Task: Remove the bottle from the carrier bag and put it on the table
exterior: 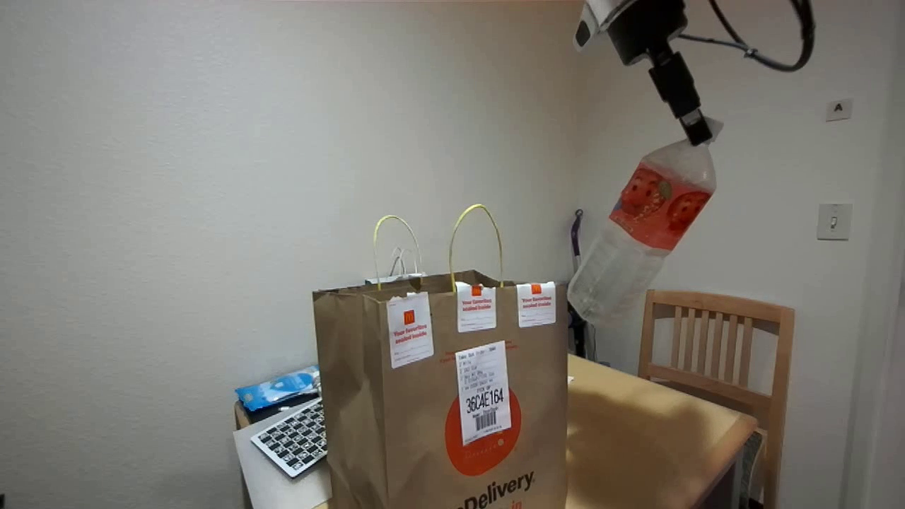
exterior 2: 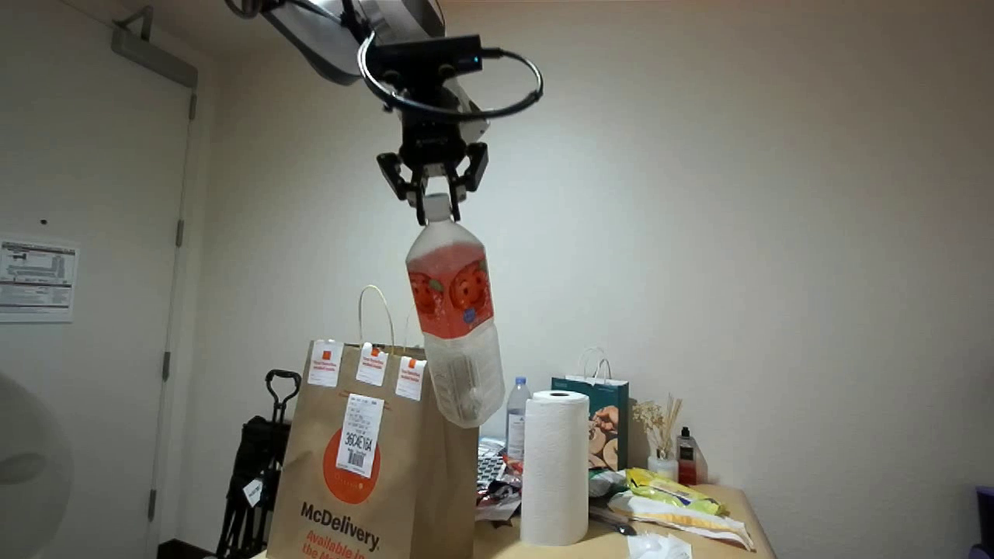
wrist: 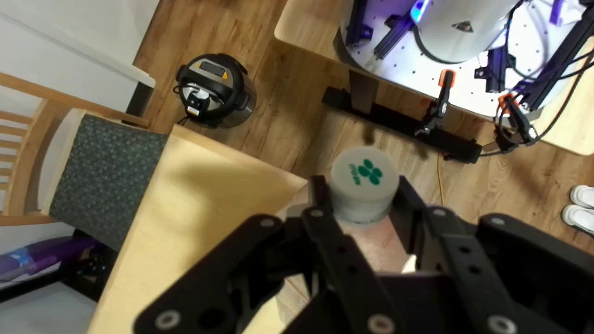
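The bottle [exterior: 650, 226] hangs tilted beside the bag [exterior: 431, 403], its neck pinched between the fingers [exterior: 696, 133], so it seems best to right it clear of the bag and let go only once its base stands on the tabletop [exterior: 636, 431].

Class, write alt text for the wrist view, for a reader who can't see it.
A black gripper holds a bottle by its top, the white cap seen from above. Below, at left, are a tan table and a wooden chair; a rounded appliance and white shoes stand on the wood floor.
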Tool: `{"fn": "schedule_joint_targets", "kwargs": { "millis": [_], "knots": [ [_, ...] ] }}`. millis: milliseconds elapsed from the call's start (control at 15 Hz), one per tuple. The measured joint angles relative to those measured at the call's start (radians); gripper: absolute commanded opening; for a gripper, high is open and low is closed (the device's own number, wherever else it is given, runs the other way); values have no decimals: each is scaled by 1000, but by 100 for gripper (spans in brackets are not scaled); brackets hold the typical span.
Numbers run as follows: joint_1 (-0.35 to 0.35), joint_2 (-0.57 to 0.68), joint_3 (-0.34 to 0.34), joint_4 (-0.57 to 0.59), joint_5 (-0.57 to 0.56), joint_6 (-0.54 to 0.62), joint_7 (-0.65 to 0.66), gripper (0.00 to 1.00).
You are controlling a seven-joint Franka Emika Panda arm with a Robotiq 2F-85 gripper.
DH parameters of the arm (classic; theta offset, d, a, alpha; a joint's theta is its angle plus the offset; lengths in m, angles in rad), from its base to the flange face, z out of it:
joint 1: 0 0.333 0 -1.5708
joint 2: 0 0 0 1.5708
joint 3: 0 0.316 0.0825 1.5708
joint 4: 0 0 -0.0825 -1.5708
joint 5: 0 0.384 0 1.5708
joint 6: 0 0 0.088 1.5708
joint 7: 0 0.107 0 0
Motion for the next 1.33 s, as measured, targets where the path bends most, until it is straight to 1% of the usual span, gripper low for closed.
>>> {"fn": "schedule_joint_targets", "kwargs": {
  "millis": [133, 200, 267, 533, 800, 1000, 1067, 1267, 1333],
  "knots": [
    [-1, 18, -16, -40, 10, 109, 23, 36],
    [-1, 26, -20, -47, 11, 125, 29, 36],
    [-1, 31, -21, -48, 11, 129, 32, 11],
    [-1, 40, -23, -48, 11, 120, 15, 11],
    [-6, 112, -59, -56, 11, 120, -133, 11],
    [-27, 186, -78, -53, -11, 122, -216, 11],
    [-35, 209, -81, -50, -23, 122, -224, 36],
    [-58, 254, -85, -37, -43, 121, -224, 36],
    [-60, 259, -86, -33, -43, 121, -224, 11]
  ]
}}
